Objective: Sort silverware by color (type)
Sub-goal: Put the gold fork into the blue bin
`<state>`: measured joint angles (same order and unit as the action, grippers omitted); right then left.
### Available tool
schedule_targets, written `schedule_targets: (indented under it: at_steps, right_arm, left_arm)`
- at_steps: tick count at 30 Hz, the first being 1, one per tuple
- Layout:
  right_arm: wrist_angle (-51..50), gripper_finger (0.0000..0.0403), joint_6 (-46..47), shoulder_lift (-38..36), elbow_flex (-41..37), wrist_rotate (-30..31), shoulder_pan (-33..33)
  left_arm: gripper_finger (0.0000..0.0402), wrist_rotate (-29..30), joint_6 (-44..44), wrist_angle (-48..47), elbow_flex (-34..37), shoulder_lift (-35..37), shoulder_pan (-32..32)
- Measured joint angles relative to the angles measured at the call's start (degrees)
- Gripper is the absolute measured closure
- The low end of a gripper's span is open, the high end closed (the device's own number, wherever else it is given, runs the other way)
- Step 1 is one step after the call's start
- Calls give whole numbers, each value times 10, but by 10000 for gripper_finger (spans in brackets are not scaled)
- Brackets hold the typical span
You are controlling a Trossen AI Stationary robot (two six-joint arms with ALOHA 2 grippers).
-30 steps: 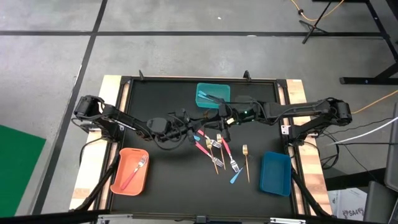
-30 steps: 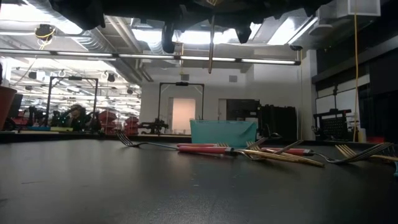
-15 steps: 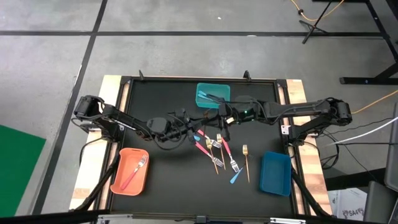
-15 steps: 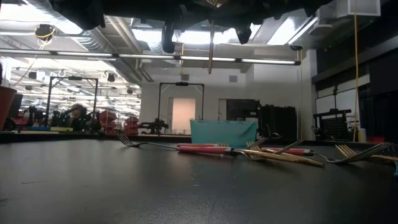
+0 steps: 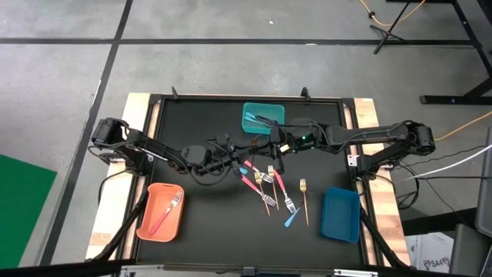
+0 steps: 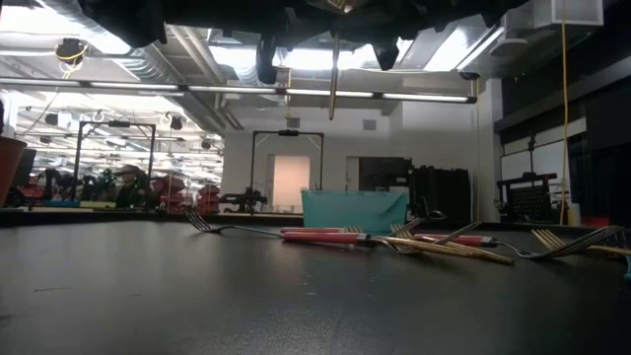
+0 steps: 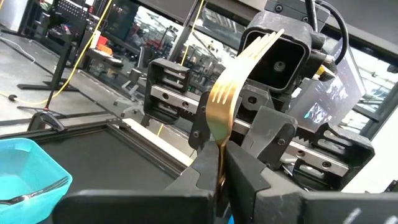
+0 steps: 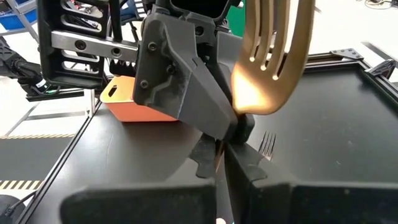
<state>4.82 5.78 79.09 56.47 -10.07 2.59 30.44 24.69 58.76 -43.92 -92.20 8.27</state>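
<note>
Black matting covers my whole work table (image 5: 192, 223), with workshop clutter and bright ceiling lights beyond it in the low view. Both arms meet mid-air over the middle of the mat. My left gripper (image 7: 219, 163) and my right gripper (image 8: 225, 144) are both pinched on the same gold fork (image 7: 229, 87), nose to nose: 2 sets of fingers, 1 handle. It reads to me as a handover in progress, though I cannot tell which side is giving.

The fork stands tines-up in both wrist views, and in the low view its thin gold-brown handle (image 6: 332, 77) hangs straight down from the grippers, well clear of the table. Broad polished head, 4 tines, warm brassy shine.

To do this well, I would let only 1 gripper release, and only once the other has the handle squarely between its pads; a thin handle like that may pivot if it is held near 1 edge. Then back straight away, no twisting.

Below and just toward the right gripper's side, the remaining silverware (image 5: 270, 183) lies in a loose tangle: pink, light-blue and gold handles crossing each other. Beyond the grippers sits a teal bin (image 5: 263, 117) with pieces in it. An orange bin (image 5: 161, 211) near the left arm's side holds a pink fork (image 5: 164, 214), and a blue bin (image 5: 340, 214) waits on the right arm's side.
</note>
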Motion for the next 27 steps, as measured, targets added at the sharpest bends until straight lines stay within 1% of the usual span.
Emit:
schedule_targets:
  at_steps: [10,20,25,27]
  right_arm:
    - [-4,401,0,0,0,0,0]
    - [-22,402,2,-3,0,0,0]
    - [-38,403,3,-23,0,2,0]
    - [-50,403,3,-35,0,13,0]
  left_arm:
    - [387,0,5,-3,0,0,0]
    - [326,-12,8,-4,0,0,0]
    - [314,-13,7,-8,0,0,0]
    - [312,-14,7,-14,0,0,0]
